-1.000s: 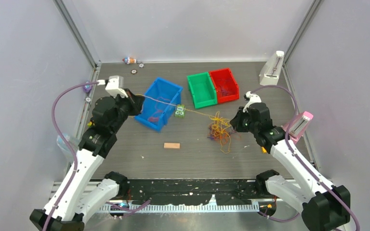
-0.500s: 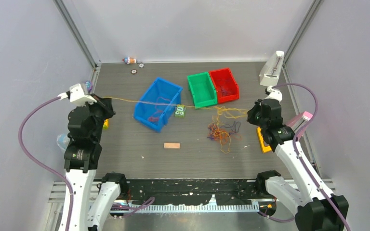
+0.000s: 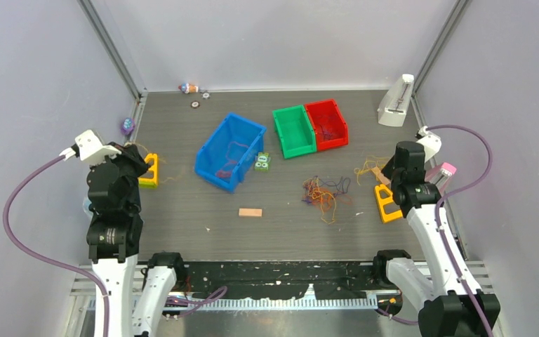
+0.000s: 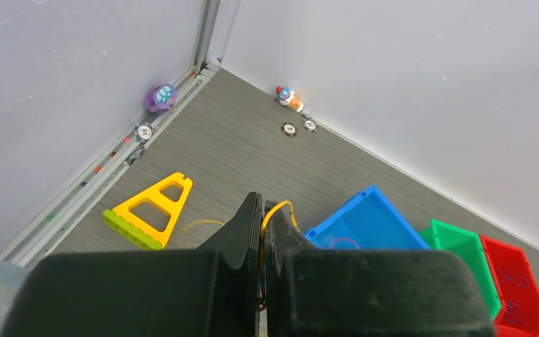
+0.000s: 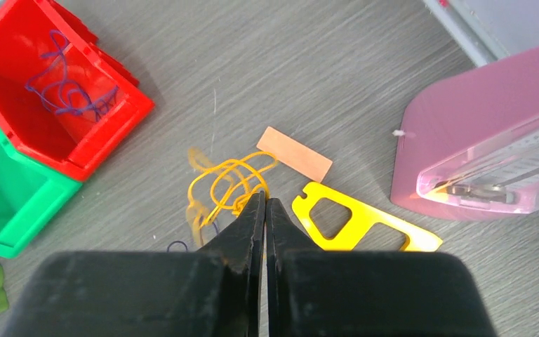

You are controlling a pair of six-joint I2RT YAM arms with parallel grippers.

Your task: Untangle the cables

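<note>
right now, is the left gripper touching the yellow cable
Touching. The left wrist view shows the yellow cable looping out from between the shut fingers of the left gripper, pinched there.

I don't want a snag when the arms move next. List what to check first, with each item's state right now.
1. Left gripper pinching the yellow strand: ok, jaws shut on a loop.
2. Right gripper holding the yellow loops: cannot tell; jaws shut, loops at their tips.
3. Tangle apart from both grippers: ok, it lies between them, touched by neither.
4. Yellow fully out of the tangle: cannot tell, strands too thin to trace.
5. Room beside the right gripper: not ok, yellow bracket and pink device sit close.
</note>
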